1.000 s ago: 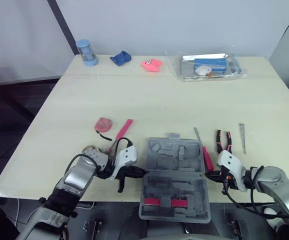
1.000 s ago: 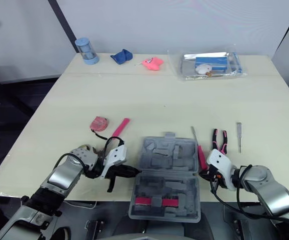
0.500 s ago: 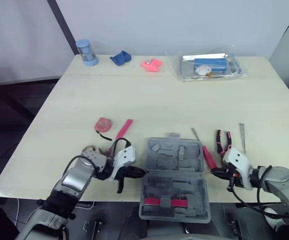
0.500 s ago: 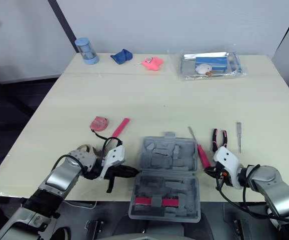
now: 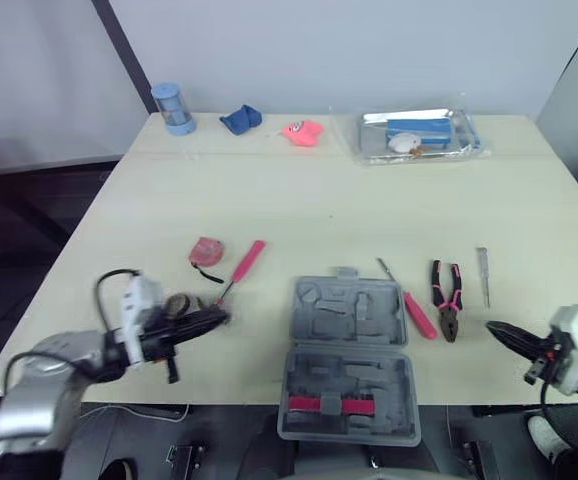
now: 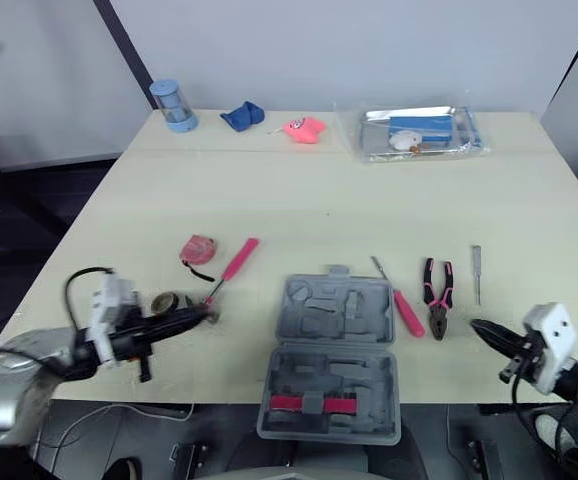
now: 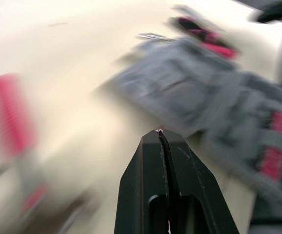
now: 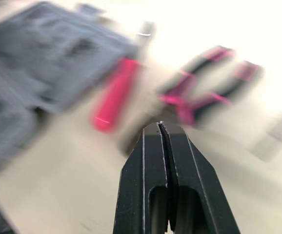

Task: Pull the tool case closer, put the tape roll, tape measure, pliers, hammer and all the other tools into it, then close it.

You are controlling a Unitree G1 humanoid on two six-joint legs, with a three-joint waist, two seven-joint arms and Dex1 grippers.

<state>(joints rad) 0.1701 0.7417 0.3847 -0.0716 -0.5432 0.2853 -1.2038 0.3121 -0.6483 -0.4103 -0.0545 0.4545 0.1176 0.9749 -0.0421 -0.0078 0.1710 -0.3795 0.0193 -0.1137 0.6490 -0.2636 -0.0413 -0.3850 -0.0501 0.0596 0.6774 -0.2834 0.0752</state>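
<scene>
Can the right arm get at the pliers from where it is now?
Probably yes. The right pincer sits shut close to the right of the pliers, with nothing lying between them. It would need to open first.

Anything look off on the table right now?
The case hangs over the table's near edge: the half with the pink tool in it sticks out past it. The left pincer and right pincer are shut, apart from it. Nothing else looks spilled or damaged.
</scene>
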